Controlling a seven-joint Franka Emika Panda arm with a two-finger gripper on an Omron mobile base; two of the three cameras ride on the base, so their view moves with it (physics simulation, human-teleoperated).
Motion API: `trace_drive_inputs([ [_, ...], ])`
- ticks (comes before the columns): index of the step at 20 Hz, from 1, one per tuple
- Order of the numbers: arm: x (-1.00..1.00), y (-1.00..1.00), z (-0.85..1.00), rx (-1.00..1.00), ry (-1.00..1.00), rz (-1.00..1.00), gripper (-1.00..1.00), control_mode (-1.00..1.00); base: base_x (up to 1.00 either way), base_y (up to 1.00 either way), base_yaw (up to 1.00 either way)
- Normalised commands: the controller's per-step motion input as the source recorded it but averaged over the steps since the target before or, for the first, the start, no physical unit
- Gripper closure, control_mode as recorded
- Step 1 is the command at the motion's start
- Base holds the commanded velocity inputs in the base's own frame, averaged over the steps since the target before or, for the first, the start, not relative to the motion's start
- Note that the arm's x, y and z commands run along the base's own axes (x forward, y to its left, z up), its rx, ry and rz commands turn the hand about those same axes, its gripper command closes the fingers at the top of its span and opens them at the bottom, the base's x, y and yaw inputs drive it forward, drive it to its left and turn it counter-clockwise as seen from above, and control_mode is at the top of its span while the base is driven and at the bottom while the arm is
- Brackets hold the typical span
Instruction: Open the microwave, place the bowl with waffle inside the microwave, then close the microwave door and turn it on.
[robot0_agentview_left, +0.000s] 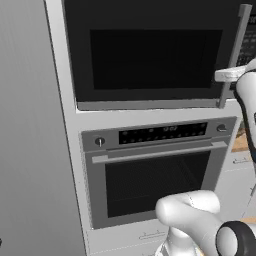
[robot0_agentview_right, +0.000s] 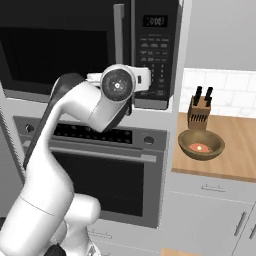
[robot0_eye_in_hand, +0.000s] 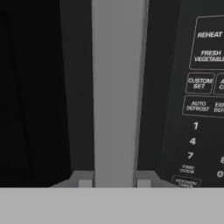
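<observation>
Microwave (robot0_agentview_left: 150, 55): large black built-in unit, set high in the grey cabinet wall above the oven (robot0_agentview_left: 155, 170). Keypad strip (robot0_agentview_right: 154, 55) on its right, with a lit display at the top.

Microwave door (robot0_agentview_left: 155, 57): wide dark-glass panel; appears shut, or at most barely cracked, the left base view hinting at a slight lean of the right edge. Opening is judged the step in hand.

Door handle (robot0_eye_in_hand: 117, 92): long grey vertical bar at the door's right edge, just beside the keypad. In the hand view it runs straight up the middle, dead ahead.

Hand (robot0_eye_in_hand: 111, 183): at the handle, low on the bar. Its two fingertips (robot0_eye_in_hand: 85, 181) sit either side of the bar's foot, so the hand looks set around the handle; whether it has pinched tight cannot be told from these views.

Handling note: the bar is well centred between the fingers, which is right. Judgement: secure the grip, then pull in an arc about the door's left hinge, not straight back, letting the wrist turn with the swing. Open wide enough for the bowl to pass. Keep knuckles off the keypad to avoid stray presses.

Bowl (robot0_agentview_right: 201, 145): small olive-brown round bowl on the wooden table (robot0_agentview_right: 235, 145) to the right of the appliance column, well apart from the hand. Contents: a reddish-tan piece of food, taken as the waffle (robot0_agentview_right: 199, 147), lying in the bottom.

Knife block (robot0_agentview_right: 200, 112): just behind the bowl, dark handles standing in it.
</observation>
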Motion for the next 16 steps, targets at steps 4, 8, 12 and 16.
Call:
trace_drive_inputs([
  [4,-1.0,0.0,-0.01,0.02,0.0,0.23,1.0,-1.0,0.0,0.0,0.0],
  [8,-1.0,0.0,-0.08,0.0,0.0,0.28,1.0,-1.0,0.0,0.0,0.0],
  [12,-1.0,0.01,-0.08,0.0,0.0,0.28,-1.0,-1.0,0.0,0.0,0.0],
  [16,-1.0,-0.08,-0.01,-0.02,-0.01,0.27,-1.0,-1.0,0.0,0.0,0.0],
])
